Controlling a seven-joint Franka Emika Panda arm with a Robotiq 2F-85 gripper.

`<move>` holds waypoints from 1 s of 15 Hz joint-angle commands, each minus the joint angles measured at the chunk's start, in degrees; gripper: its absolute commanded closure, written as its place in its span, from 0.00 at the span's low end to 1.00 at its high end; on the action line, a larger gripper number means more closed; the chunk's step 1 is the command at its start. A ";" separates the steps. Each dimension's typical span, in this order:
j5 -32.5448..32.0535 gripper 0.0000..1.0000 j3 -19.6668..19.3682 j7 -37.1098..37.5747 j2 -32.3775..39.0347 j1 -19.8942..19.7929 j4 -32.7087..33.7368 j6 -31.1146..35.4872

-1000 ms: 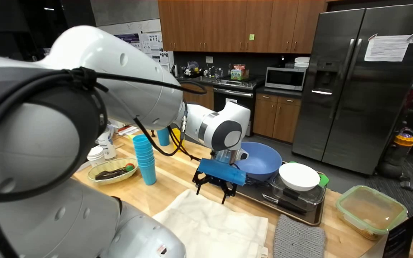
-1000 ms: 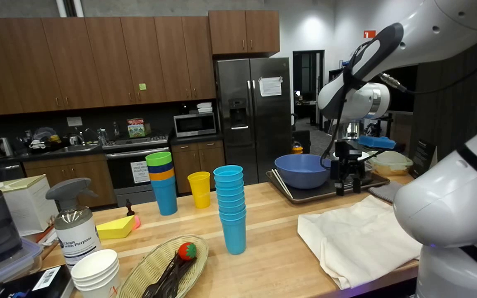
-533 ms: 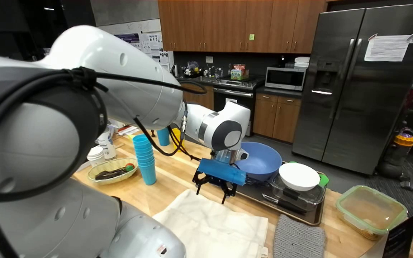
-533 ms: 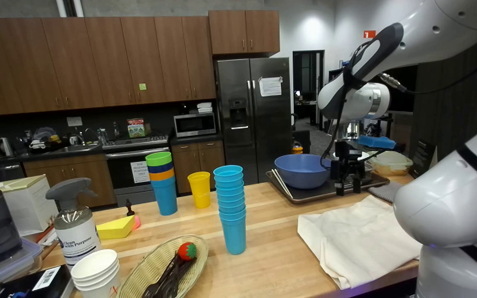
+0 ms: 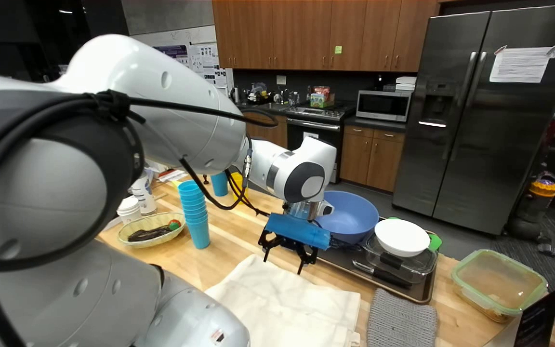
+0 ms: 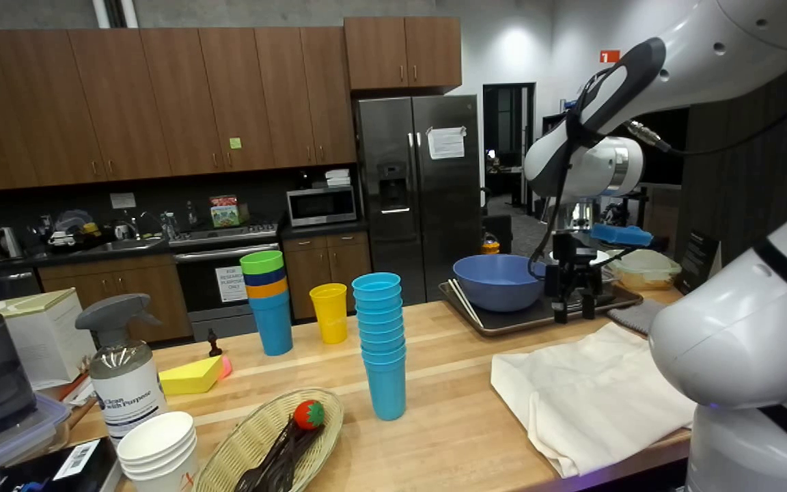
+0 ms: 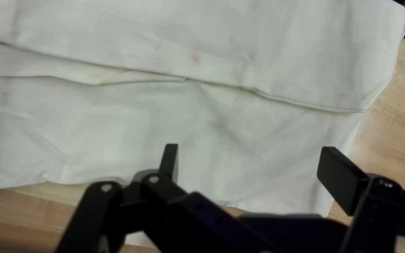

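My gripper [image 7: 250, 151] hangs with its black fingers spread wide and nothing between them. Below it, a cream cloth [image 7: 188, 119] lies wrinkled on the wooden table, with a folded-over layer across the upper part of the wrist view. In an exterior view the gripper [image 5: 282, 266] is over the far edge of that cloth [image 5: 292, 303], and the fingertips look raised above it. Seen from elsewhere, the gripper [image 6: 574, 318] stands in front of the dark tray [image 6: 486, 333], hiding part of it. A blue bowl [image 6: 496, 283] sits on the tray beside the gripper.
A white bowl [image 5: 402, 237] rests on a clear container on the tray. Near it lie a grey knitted mat [image 5: 400, 318] and a lidded container [image 5: 499, 279]. Stacked blue cups [image 6: 385, 362], a yellow cup [image 6: 330, 314] and a woven basket [image 6: 246, 437] stand farther along the table.
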 commanded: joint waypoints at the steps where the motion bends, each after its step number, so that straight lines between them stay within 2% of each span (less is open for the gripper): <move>1: 1.36 0.00 -0.60 0.55 0.32 0.93 -0.38 0.54; 5: 1.62 0.00 -0.55 1.10 1.22 0.77 1.19 0.62; 8: 1.39 0.00 -0.07 2.88 0.56 0.43 0.53 3.18; 13: 0.11 0.00 0.54 6.19 -0.18 -0.12 0.22 0.02; 14: -0.02 0.00 1.28 8.39 -1.48 -0.43 -1.57 1.19; 15: 0.73 0.00 0.14 5.53 0.12 0.37 -0.04 1.22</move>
